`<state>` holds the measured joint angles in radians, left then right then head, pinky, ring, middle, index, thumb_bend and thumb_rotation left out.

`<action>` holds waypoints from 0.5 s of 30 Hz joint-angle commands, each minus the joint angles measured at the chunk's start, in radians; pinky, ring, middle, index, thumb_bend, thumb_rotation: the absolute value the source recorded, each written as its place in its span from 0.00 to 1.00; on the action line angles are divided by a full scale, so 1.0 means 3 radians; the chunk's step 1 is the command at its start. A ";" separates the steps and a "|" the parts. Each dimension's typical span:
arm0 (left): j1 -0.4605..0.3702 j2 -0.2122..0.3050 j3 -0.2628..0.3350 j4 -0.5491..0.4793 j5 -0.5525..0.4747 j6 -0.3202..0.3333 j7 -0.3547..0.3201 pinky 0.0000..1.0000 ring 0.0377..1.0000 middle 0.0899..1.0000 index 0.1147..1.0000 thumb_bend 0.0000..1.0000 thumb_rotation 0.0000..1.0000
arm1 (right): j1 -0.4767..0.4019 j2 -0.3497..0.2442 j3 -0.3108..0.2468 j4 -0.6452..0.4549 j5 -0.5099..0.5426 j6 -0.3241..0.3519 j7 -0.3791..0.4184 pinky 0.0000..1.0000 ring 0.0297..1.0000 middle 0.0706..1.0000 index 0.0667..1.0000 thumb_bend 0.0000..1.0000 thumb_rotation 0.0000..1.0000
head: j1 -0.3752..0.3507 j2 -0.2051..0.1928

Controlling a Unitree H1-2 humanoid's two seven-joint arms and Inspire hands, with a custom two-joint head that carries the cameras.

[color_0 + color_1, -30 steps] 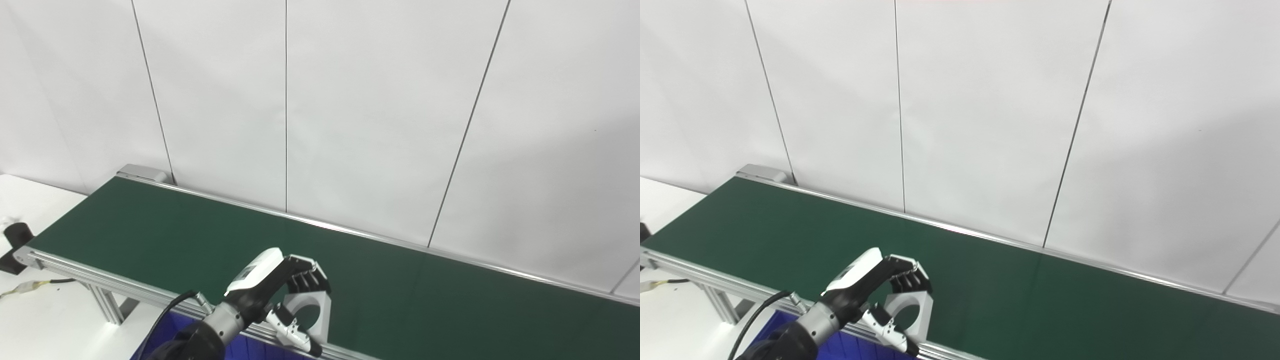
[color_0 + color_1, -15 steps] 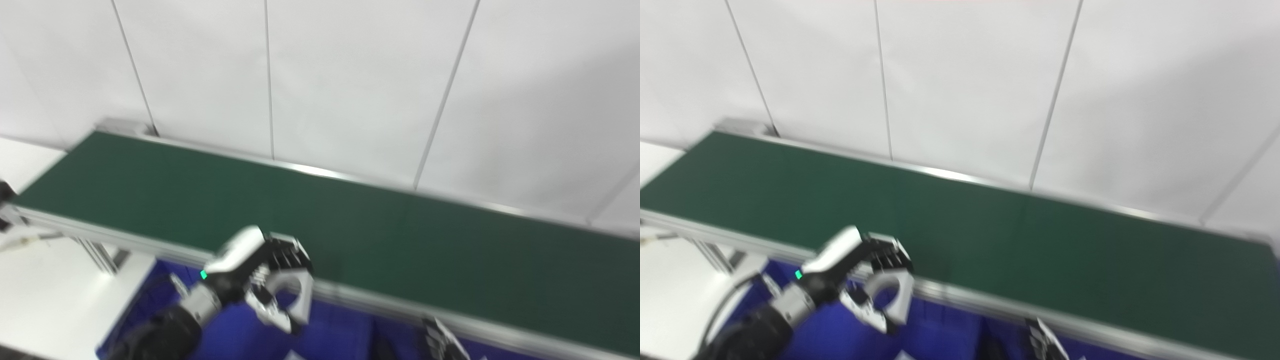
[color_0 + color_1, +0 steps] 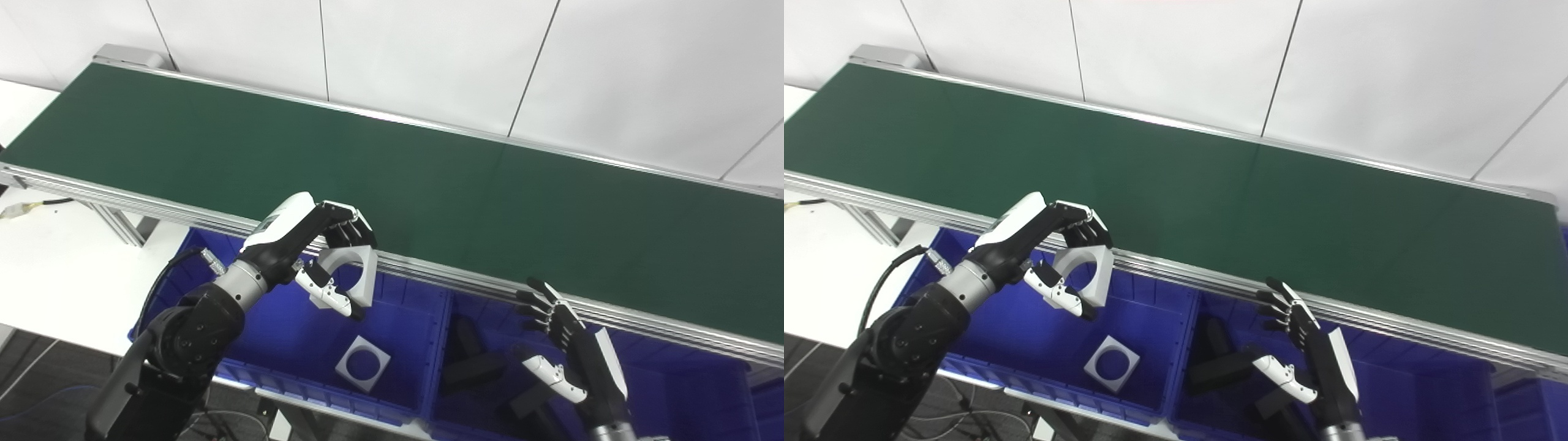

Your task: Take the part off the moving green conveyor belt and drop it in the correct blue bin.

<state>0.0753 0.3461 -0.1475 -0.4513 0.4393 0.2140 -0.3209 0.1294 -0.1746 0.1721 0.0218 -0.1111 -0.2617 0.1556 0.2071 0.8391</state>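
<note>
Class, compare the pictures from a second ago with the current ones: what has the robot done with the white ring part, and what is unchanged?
The left hand has carried the white ring part off the green conveyor belt to above the left blue bin. The camera tilted down, revealing the bins and the open right hand. The grip on the part is unchanged.

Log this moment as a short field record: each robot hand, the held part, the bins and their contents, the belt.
left robot hand: shut on the white ring-shaped part, holding it above the left blue bin
right robot hand: open, fingers spread, holding nothing, over the middle blue bin
left blue bin contents: one white square part with round hole
middle blue bin contents: black parts
green conveyor belt: no parts showing
</note>
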 commanded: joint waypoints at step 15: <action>0.0071 -0.0123 -0.0075 0.0503 -0.0067 -0.0258 0.0116 0.35 0.38 0.45 0.45 0.50 0.00 | 0.0006 0.0026 -0.0042 -0.0108 0.0000 -0.0003 -0.0023 0.68 0.75 0.79 0.87 0.72 0.60 | -0.0077 -0.0041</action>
<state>0.0967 0.3059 -0.1693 -0.3014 0.4307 0.1851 -0.3157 0.1334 -0.1716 0.1678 0.0224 -0.1131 -0.2607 0.1546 0.1826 0.8253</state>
